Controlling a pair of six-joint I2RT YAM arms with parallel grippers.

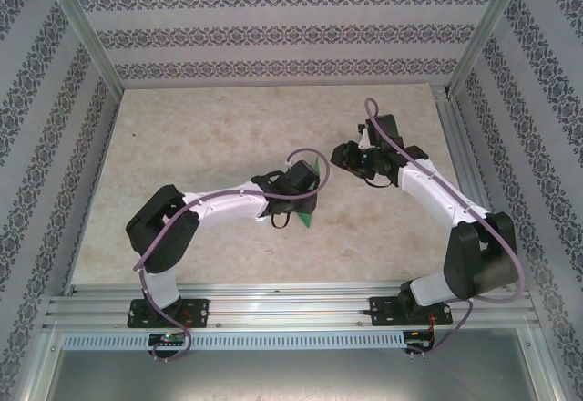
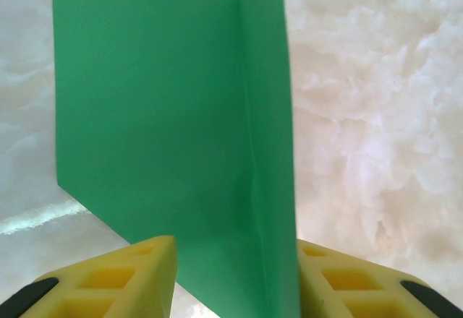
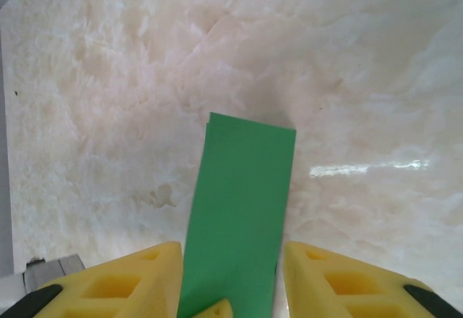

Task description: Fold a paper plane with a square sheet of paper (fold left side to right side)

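The table (image 1: 209, 137) is a pale surface like marble, with patterned walls (image 1: 273, 36) around it. The square sheet of paper (image 2: 152, 101) lies near the middle of the table, under the left gripper (image 2: 235, 282). One part is flat and a narrow flap stands up along a crease. The left gripper's yellow fingers (image 2: 130, 274) stand apart, with the paper between them, not pinched. The right gripper (image 3: 231, 282) is opened too, and the green paper lies beyond its fingers.

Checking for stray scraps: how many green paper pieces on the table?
1: the green paper at the middle of the table, at the left pincer; the left arm hides part of it.
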